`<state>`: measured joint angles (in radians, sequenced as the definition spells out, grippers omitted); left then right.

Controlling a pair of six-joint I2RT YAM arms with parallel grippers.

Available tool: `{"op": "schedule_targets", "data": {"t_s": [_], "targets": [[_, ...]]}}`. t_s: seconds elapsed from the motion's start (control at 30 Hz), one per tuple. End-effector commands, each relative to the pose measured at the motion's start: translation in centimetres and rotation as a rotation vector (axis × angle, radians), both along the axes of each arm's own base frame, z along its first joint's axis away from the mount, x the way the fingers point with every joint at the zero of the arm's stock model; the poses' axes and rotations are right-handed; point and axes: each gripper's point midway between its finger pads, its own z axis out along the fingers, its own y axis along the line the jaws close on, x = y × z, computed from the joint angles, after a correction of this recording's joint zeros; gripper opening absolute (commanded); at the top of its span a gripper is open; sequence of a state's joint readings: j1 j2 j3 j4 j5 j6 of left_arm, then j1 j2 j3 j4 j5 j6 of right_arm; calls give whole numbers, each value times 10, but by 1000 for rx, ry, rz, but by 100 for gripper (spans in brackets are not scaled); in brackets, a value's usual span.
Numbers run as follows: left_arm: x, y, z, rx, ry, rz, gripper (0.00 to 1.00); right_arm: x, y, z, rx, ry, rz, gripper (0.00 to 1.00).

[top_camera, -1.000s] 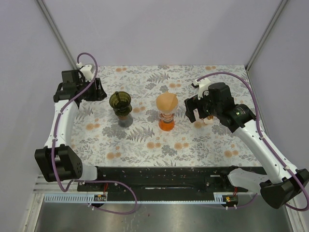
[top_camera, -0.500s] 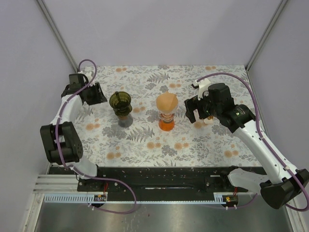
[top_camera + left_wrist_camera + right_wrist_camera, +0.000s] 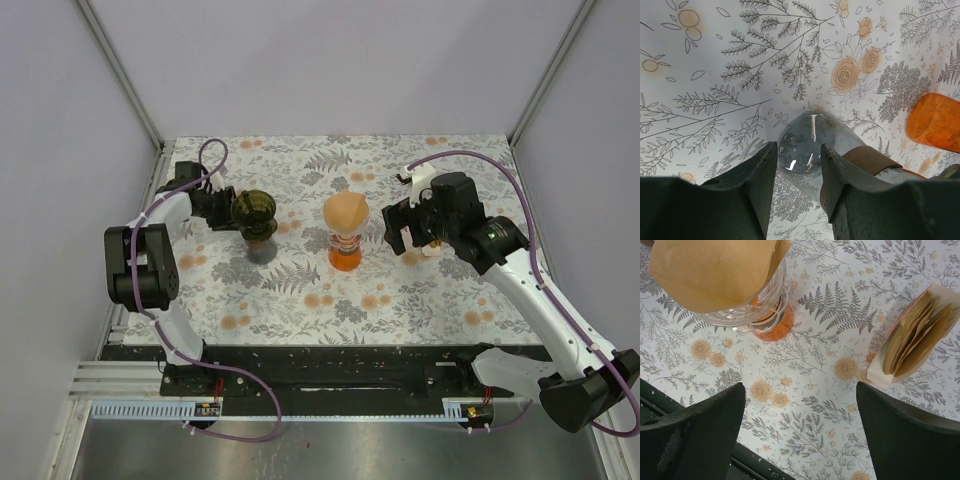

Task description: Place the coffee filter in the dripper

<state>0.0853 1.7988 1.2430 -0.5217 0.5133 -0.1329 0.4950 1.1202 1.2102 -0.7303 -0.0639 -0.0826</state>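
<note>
L gripper (image 3: pixel 797 148): jaws part-way apart, at the side of the dark olive-green cup-shaped dripper (image 3: pixel 250 207); can't tell if they pinch it. R gripper (image 3: pixel 800 390): jaws wide, holding nothing, hovers between the stack of spare brown paper filters (image 3: pixel 907 335) and the clear ribbed glass dripper on an orange foot (image 3: pixel 760 307), which carries 1 brown paper cone filter (image 3: pixel 710 270). Step, prob.: L steadying green dripper. Next: R must pinch 1 sheet off the stack, not 2.
</note>
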Motion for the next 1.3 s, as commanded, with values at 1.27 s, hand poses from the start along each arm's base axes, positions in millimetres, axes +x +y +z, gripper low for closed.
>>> {"op": "schedule_targets", "data": {"t_s": [1.27], "targets": [[-37,4,79,165,-171,-57,55,3,2,41,85,-61,-42,99]]}}
